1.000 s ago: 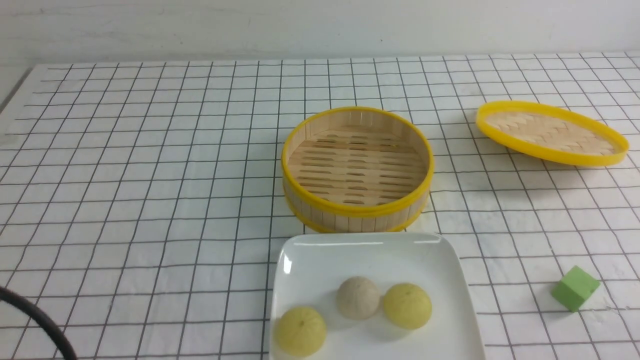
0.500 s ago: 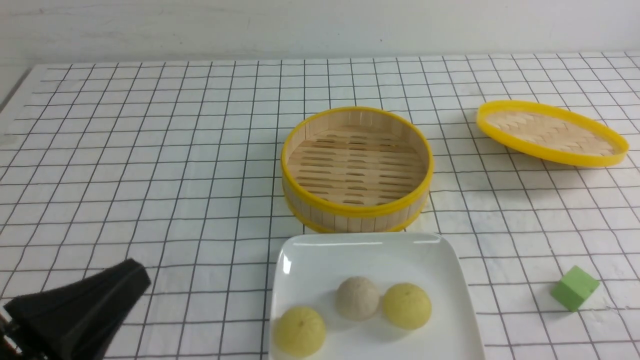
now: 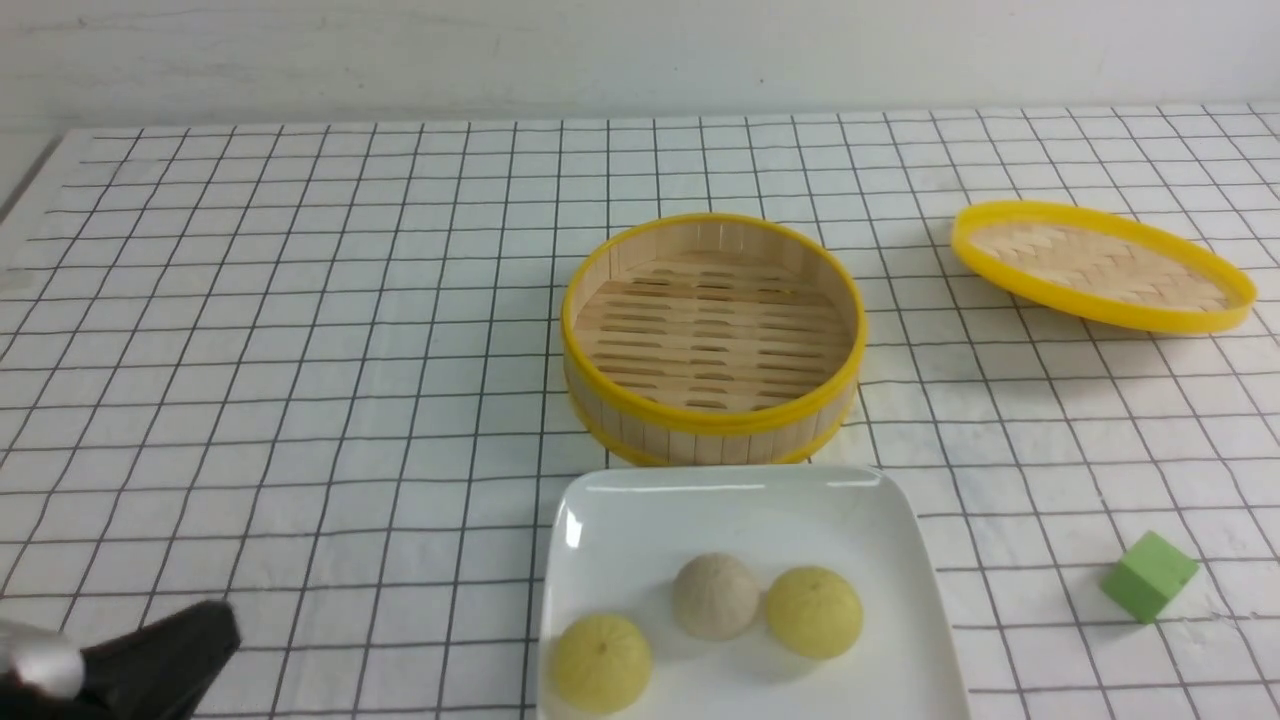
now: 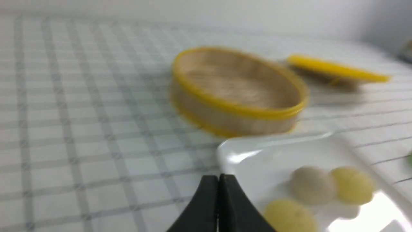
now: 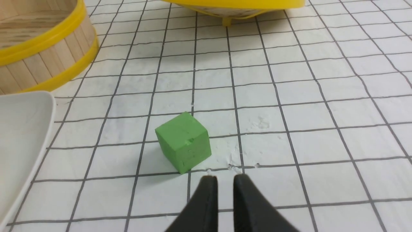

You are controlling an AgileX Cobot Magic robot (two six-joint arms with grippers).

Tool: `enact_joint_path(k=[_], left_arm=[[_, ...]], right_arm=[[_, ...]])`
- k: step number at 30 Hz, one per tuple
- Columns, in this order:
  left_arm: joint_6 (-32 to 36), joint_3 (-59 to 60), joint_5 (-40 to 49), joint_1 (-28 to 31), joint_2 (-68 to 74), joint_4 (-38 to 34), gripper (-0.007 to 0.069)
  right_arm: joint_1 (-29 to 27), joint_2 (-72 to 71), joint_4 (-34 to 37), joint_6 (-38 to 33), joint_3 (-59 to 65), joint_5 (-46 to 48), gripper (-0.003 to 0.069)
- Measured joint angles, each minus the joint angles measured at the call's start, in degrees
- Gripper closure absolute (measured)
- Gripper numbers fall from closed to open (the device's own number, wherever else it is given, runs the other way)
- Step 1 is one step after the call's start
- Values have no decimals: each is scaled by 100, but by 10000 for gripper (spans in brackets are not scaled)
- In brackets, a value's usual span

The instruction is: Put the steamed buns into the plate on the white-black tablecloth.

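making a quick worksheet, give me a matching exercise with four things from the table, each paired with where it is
Things:
1. off-white pleated round bun
2. round yellow-rimmed bamboo steamer basket
3. yellow-rimmed woven lid
4. green cube

Places:
A. on the cloth, to the right of the plate, nearer the robot than the lid
B. on the plate, between two yellow buns
C. beyond the basket's right side, at the far right
D. just behind the large glossy white plate

Pairs: 1-B, 2-D, 3-C, 4-A
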Motion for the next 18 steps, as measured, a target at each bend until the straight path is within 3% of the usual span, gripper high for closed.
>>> enact_joint_path(k=[1, 2, 3, 5, 9, 11, 15, 18], left_arm=[[674, 21, 316, 267, -70, -548, 594], [773, 32, 316, 315, -70, -636, 593], [1595, 107, 298, 734, -269, -1374, 591], [2674, 276, -97, 1334, -567, -2111, 591], [4126, 739, -811, 2410, -1013, -2926, 588], [4454, 1024, -973, 2987, -1224, -3021, 587], [4334, 1178, -873, 3840, -1527, -2953, 588], [4291, 1178, -682, 3909, -1665, -2864, 585]], right_arm=[[0, 0, 0, 0, 0, 0, 559], [0, 0, 0, 0, 0, 0, 559], [0, 0, 0, 0, 0, 0, 558], [0, 0, 0, 0, 0, 0, 555], [0, 0, 0, 0, 0, 0, 550], [0, 0, 0, 0, 0, 0, 549], [0, 0, -1, -6, 0, 0, 545], [0, 0, -1, -18, 0, 0, 543]])
